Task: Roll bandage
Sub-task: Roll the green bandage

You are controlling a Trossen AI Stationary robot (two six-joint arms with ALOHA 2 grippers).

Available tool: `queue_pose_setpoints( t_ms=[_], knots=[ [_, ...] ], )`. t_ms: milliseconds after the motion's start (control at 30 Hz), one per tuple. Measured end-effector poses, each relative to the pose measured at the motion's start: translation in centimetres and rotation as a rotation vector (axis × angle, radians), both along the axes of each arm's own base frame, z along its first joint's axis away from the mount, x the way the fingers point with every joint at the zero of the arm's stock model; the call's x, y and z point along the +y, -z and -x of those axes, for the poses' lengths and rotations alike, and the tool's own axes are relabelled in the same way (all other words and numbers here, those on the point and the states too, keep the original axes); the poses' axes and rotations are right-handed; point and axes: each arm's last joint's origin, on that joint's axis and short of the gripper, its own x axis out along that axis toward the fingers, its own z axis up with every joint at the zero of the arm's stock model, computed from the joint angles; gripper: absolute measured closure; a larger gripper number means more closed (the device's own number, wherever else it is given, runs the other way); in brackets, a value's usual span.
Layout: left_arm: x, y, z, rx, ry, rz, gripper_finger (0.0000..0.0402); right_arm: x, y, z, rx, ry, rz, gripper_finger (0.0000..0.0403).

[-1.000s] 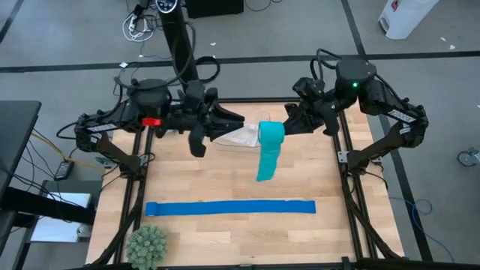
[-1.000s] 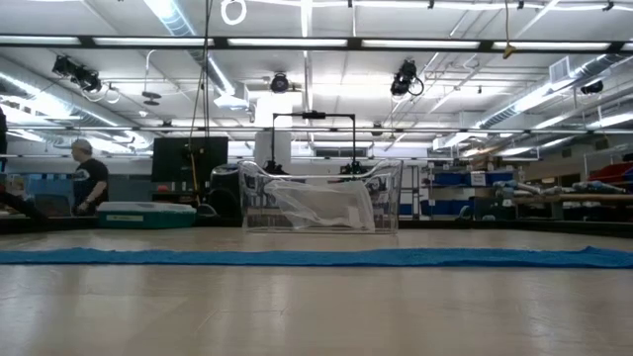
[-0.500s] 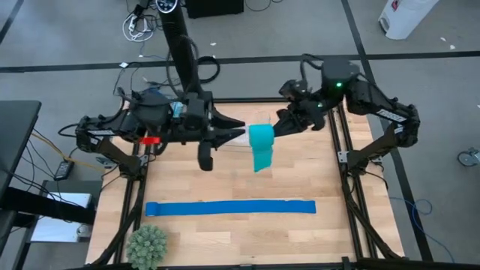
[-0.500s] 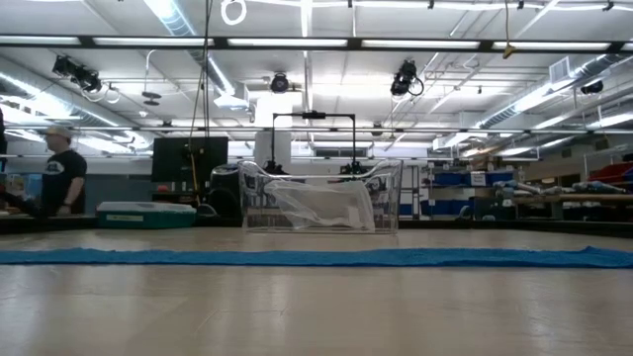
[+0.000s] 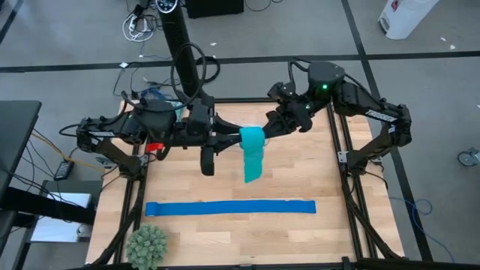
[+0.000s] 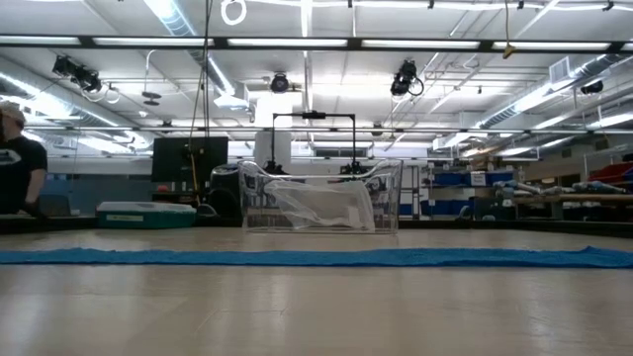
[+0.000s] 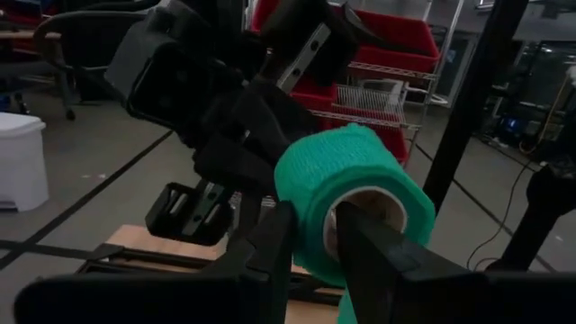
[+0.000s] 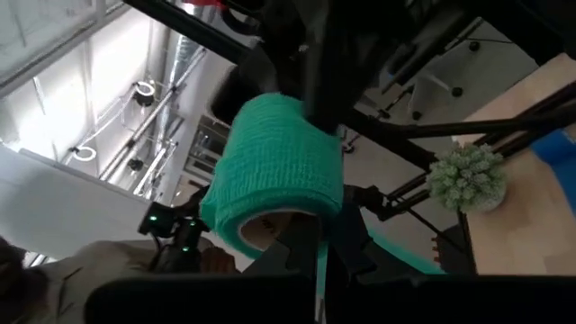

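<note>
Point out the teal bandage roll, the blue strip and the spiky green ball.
teal bandage roll (image 7: 355,193): left wrist view, on the wound outer layer.
blue strip (image 5: 229,208): high view, mid-length on the strip.
spiky green ball (image 5: 147,244): high view, at its centre.

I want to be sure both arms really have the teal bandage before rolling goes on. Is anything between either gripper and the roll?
Nothing visible. The left gripper is still part open around the bandage roll's wall, and the right gripper is shut at its other end. The loose tail hangs free.
</note>
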Motion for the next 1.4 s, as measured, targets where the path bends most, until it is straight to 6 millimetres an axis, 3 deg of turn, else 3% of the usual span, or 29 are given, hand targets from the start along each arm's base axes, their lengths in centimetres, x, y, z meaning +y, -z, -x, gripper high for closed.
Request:
queue_pose_setpoints(
  t_ms=[100,267,367,500,633,800,1067,1400],
  knots=[
    [0.0,0.0,0.0,0.001,-0.002,0.003,0.0316,0.1,0.2,-0.2,0.001,-0.002,0.014,0.04],
    [0.1,-0.1,0.1,-0.005,-0.01,0.068,0.0384,0.1,0.0,0.1,-0.026,-0.003,0.043,0.0382],
    [0.5,-0.1,0.1,-0.017,-0.027,0.143,0.0384,0.0,-0.5,0.9,-0.054,0.009,0.065,0.0367],
    [1.3,-0.4,0.4,-0.035,-0.045,0.279,0.0384,-0.6,-2.1,3.5,-0.144,0.065,0.113,0.0358],
    [2.3,-0.5,0.4,-0.049,-0.035,0.437,0.0384,-0.5,-3.3,5.7,-0.269,0.19,0.277,0.036],
    [3.2,-0.5,0.3,-0.057,-0.022,0.605,0.0384,0.2,-2.9,6.8,-0.269,0.282,0.49,0.0362],
    [3.8,-0.1,-0.1,-0.024,0.039,0.836,0.0382,1.8,-2.0,6.2,-0.289,0.325,0.771,0.0332],
    [3.7,0.6,-0.7,0.024,0.016,0.994,0.0382,2.6,-1.7,5.4,-0.292,0.419,0.977,0.0238]
  ],
)
